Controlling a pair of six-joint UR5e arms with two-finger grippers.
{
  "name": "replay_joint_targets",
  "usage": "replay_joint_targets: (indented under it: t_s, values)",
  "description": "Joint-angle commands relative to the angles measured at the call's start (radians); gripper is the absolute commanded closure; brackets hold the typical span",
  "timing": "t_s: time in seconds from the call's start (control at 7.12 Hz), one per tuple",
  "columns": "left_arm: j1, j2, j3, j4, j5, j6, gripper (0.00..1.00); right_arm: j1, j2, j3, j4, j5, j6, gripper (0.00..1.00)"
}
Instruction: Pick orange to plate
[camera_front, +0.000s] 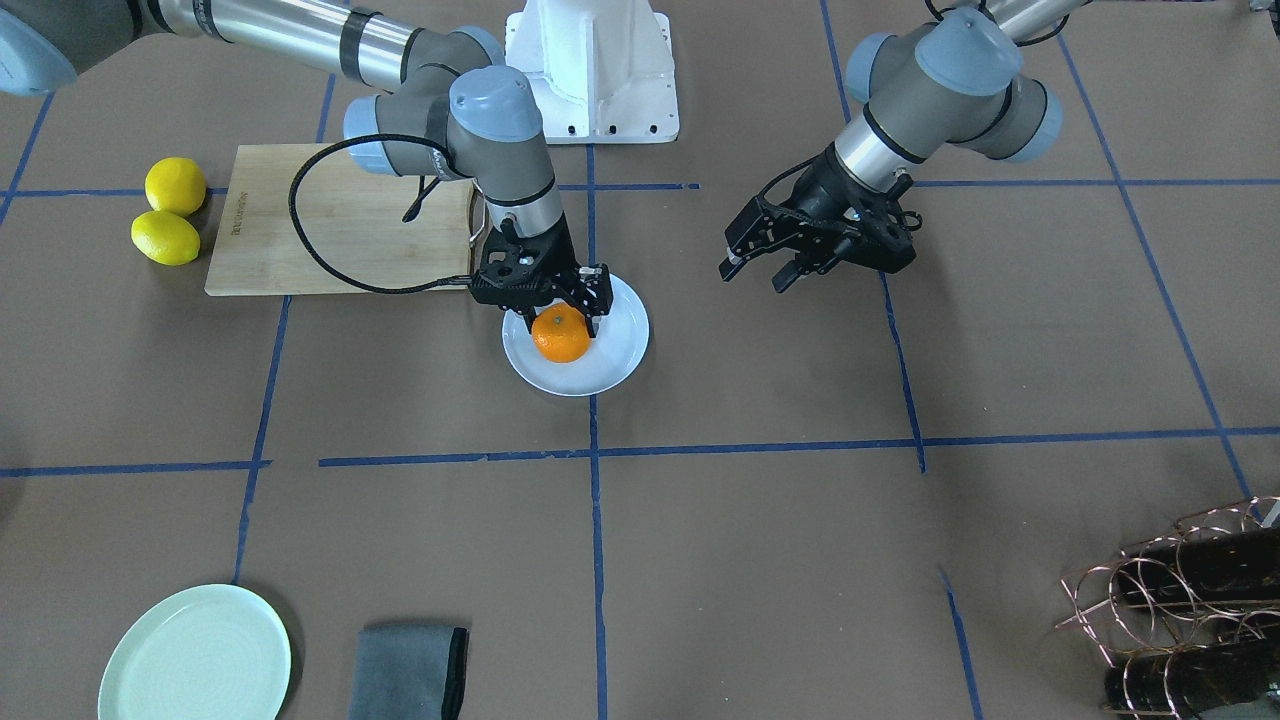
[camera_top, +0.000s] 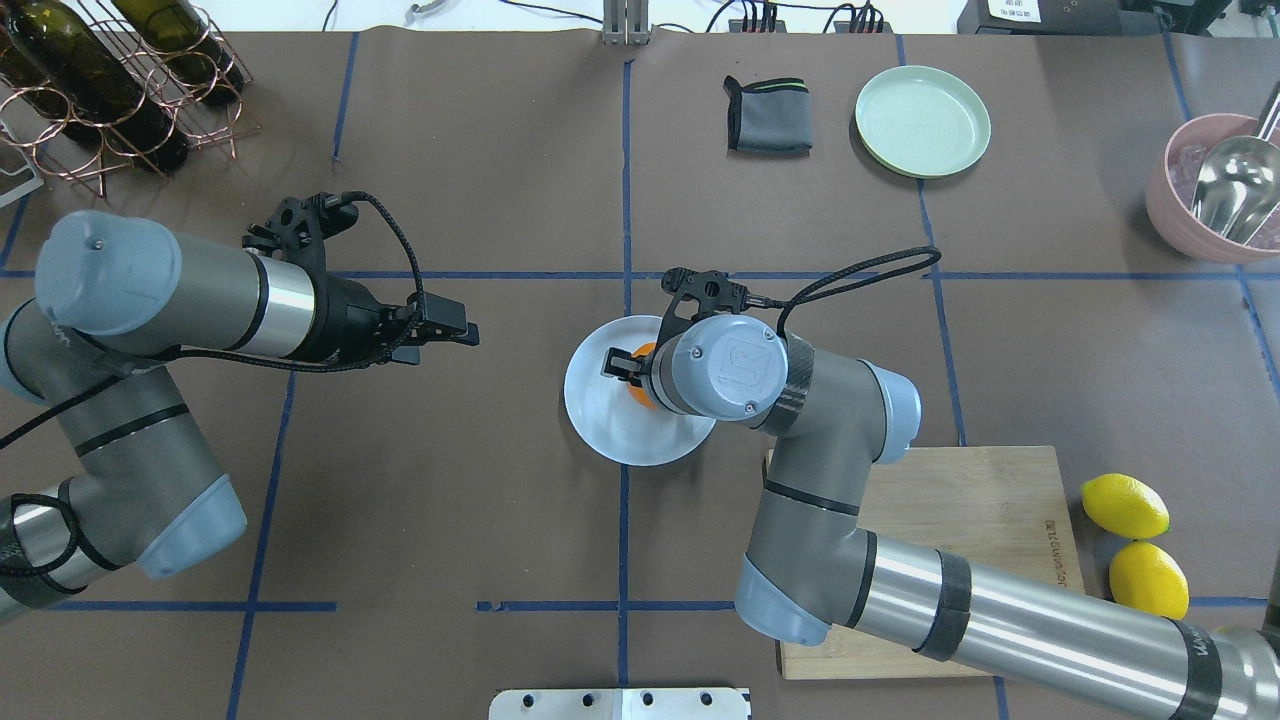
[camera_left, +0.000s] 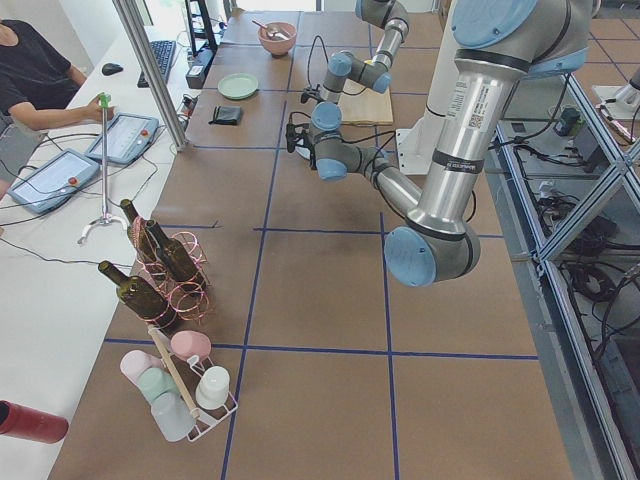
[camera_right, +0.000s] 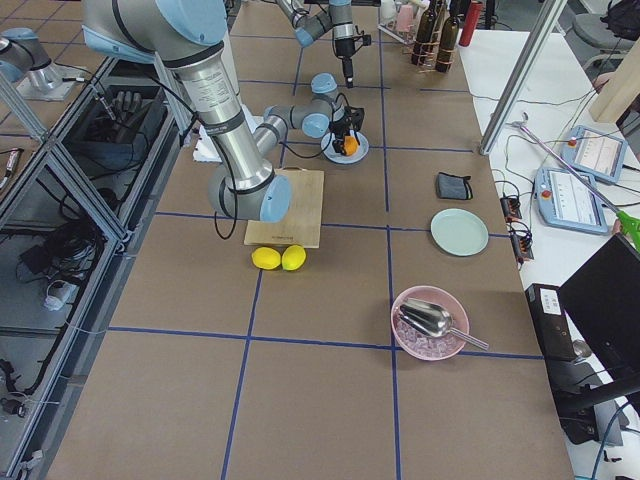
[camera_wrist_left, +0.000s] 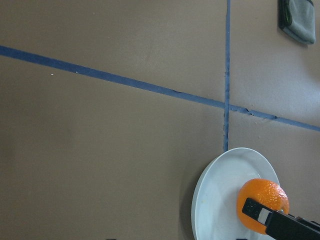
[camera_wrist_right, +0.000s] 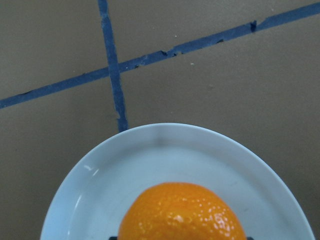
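Observation:
The orange (camera_front: 560, 336) sits low over the middle of the white plate (camera_front: 612, 362), whether resting on it or just above I cannot tell. My right gripper (camera_front: 562, 318) comes down from above and is shut on the orange, one finger against each side. The overhead view hides most of the orange (camera_top: 640, 388) under the right wrist, with the plate (camera_top: 600, 425) around it. The right wrist view shows the orange (camera_wrist_right: 182, 212) over the plate (camera_wrist_right: 165, 150). My left gripper (camera_front: 752, 278) hangs open and empty above the table beside the plate, and its camera sees the orange (camera_wrist_left: 262, 197).
A wooden cutting board (camera_front: 300, 220) lies behind the plate, with two lemons (camera_front: 172, 210) beyond it. A pale green plate (camera_front: 195, 655) and a grey cloth (camera_front: 410, 670) lie at the operators' edge. A wire wine rack (camera_front: 1190, 600) and a pink bowl with a scoop (camera_top: 1220, 190) occupy corners.

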Motion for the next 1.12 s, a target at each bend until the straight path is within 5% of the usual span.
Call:
replay_joint_targets:
  t_s: [0.0,0.28,0.56,0.98]
  values:
    - [0.000,0.000,0.001,0.000,-0.001,0.000,0.16,-0.001,0.014,-0.003,-0.001,0.000,-0.002,0.00]
    - [0.000,0.000,-0.001,0.000,-0.001,0.000,0.16,0.006,0.001,0.069,-0.009,0.011,-0.004,0.00]
    - [-0.021,0.001,-0.032,0.002,-0.007,0.002,0.16,0.062,-0.161,0.352,-0.100,0.075,-0.008,0.00]
    - [-0.148,0.205,-0.127,0.005,-0.062,0.268,0.16,0.369,-0.324,0.551,-0.237,0.408,-0.197,0.00]
